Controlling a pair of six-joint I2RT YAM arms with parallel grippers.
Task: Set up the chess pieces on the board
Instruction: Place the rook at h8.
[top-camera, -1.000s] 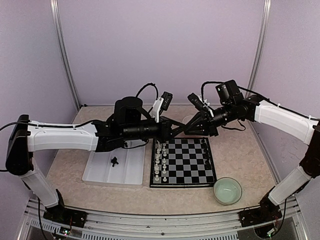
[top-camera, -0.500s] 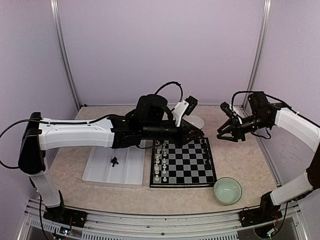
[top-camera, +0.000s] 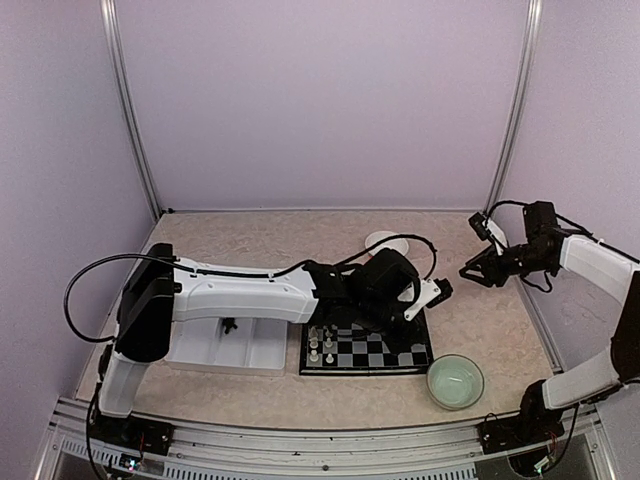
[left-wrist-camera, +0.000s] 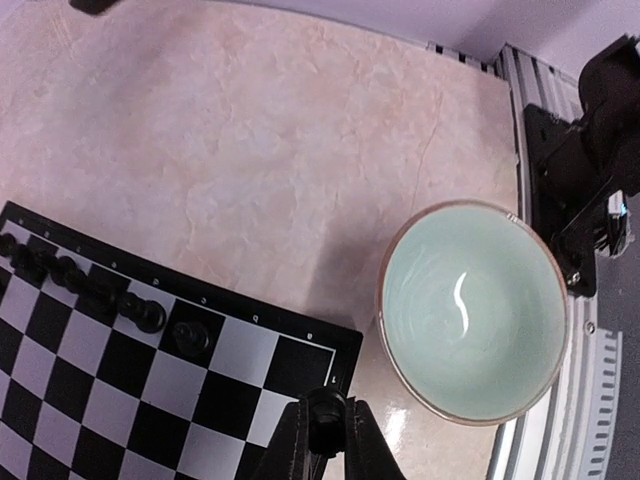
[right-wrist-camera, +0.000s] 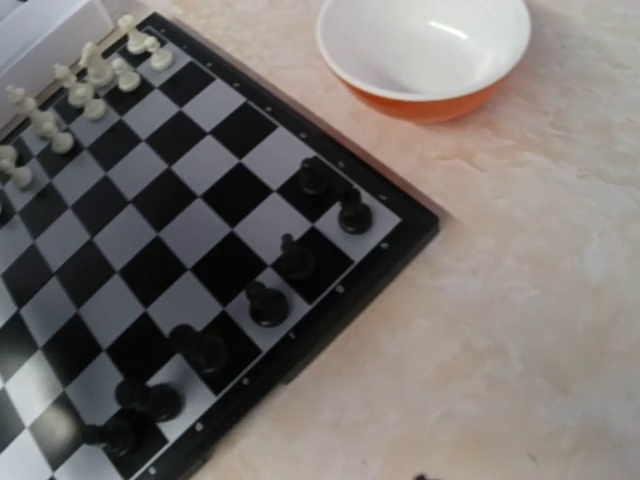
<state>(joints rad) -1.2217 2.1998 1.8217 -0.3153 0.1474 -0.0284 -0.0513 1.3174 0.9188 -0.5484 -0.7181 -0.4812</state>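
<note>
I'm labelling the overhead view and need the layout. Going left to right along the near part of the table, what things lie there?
white tray → chessboard → green bowl

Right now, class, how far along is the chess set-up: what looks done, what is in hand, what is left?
Done: white pieces line the left edge of the board, and a row of black pieces lines its right edge. In hand: the left gripper pinches one black piece at the near right corner. Left: placing it, plus a stray black piece lying in the white tray.
</note>
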